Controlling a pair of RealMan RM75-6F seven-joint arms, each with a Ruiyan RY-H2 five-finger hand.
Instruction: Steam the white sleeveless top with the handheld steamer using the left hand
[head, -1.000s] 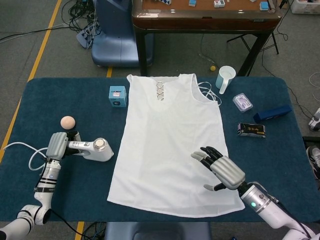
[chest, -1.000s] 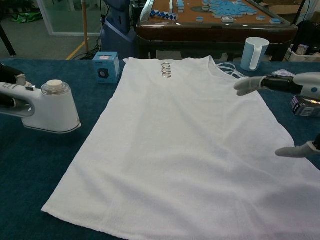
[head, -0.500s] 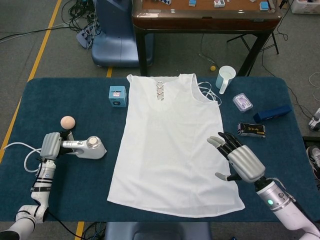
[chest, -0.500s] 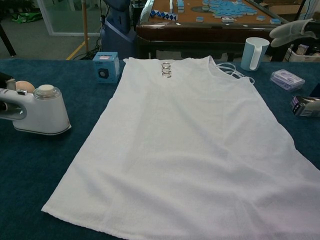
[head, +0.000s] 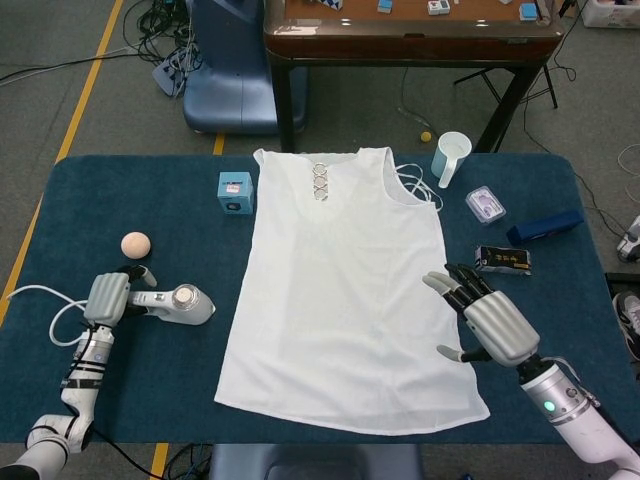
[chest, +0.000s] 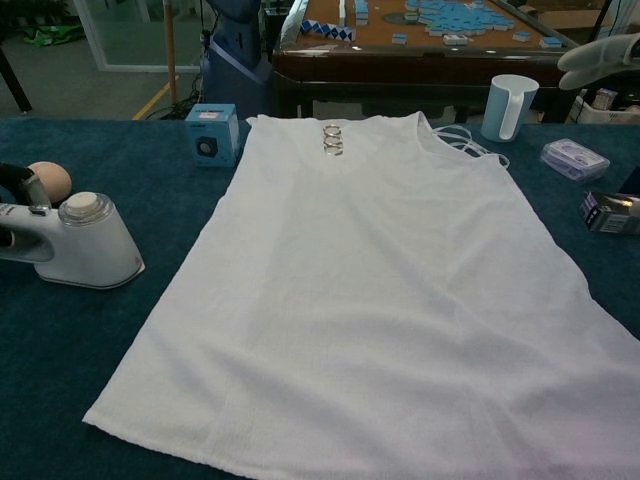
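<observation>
On the blue table: the white sleeveless top (head: 345, 285) lay spread flat on the table (head: 130, 395), neckline toward the far edge, hem toward the robot.
Neckline detail: a short column of rings (chest: 332, 141) sat at the centre of the collar.
Steamer: the handheld steamer (head: 182, 304) stood on the cloth just left of the top's lower left side, apart from the fabric, its round cap facing up.
Left hand: the left hand (head: 108, 297) was opening around the steamer's handle, thumb lifted off it; in the chest view only the edge of the hand showed at the frame border.
Cable: a white cord (head: 45, 308) looped from the left wrist area toward the table's left edge.
Right hand: the right hand (head: 485, 318) hovered above the top's right edge, fingers spread and holding nothing; the chest view caught only a pale part of it at the upper right corner (chest: 600, 60).
Ball: a peach ball (head: 135, 243) sat near the steamer, on its far side.
Far-left item: a small blue box (head: 235, 190) stood beside the top's left shoulder.
Far-right items: a pale cup (head: 451, 155) stood near the right strap, with a clear case (head: 485, 204), a dark packet (head: 502, 260) and a blue bar (head: 545, 226) further right.
</observation>
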